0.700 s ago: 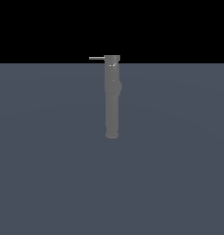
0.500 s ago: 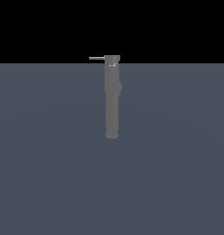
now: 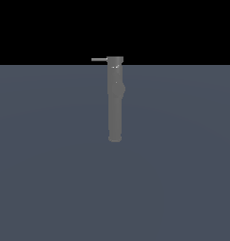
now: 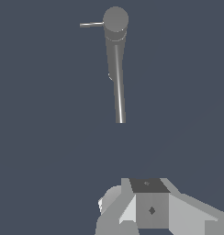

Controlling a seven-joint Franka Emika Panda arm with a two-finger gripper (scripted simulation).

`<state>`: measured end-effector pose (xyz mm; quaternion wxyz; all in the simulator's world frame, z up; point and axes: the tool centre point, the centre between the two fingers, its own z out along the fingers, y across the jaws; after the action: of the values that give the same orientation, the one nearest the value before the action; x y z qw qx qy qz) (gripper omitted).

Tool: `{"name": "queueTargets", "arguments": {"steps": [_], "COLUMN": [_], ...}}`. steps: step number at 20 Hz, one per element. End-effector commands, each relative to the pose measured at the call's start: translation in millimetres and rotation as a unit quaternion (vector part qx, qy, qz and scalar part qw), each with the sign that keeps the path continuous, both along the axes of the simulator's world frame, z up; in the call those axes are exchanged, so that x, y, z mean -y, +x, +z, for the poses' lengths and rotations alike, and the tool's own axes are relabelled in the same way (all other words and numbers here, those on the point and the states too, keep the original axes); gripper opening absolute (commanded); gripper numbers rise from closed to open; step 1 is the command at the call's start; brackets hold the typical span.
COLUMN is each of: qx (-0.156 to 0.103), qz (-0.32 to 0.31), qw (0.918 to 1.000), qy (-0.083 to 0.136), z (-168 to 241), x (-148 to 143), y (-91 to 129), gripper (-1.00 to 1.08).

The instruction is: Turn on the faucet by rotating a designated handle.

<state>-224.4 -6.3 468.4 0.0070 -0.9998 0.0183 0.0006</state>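
Observation:
The faucet (image 3: 115, 103) is a long narrow grey column on the flat grey-blue floor, with a rounded end and a short cap on top. The handle (image 3: 99, 60) is a thin light grey rod sticking out of the cap toward the exterior view's left. The wrist view shows the faucet (image 4: 116, 69) and the handle (image 4: 91, 24) from above. A white boxy part of my gripper (image 4: 150, 206) shows at that view's edge, well apart from the faucet. Its fingers cannot be made out. The gripper does not appear in the exterior view.
The flat grey-blue floor (image 3: 183, 179) spreads all around the faucet. Beyond its far edge there is only black background.

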Motion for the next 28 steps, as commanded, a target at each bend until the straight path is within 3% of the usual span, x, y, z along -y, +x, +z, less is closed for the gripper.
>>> {"name": "queueTargets", "arguments": {"steps": [1,28], "qx": [0.000,0.000], "qz": [0.002,0.023], "qw": [1.0000,0.9997], "qy": [0.000,-0.005], "z": [-9,-135], "x": [-3,-43], "y": [13,213], "gripper": [-1.00,-1.00]}}
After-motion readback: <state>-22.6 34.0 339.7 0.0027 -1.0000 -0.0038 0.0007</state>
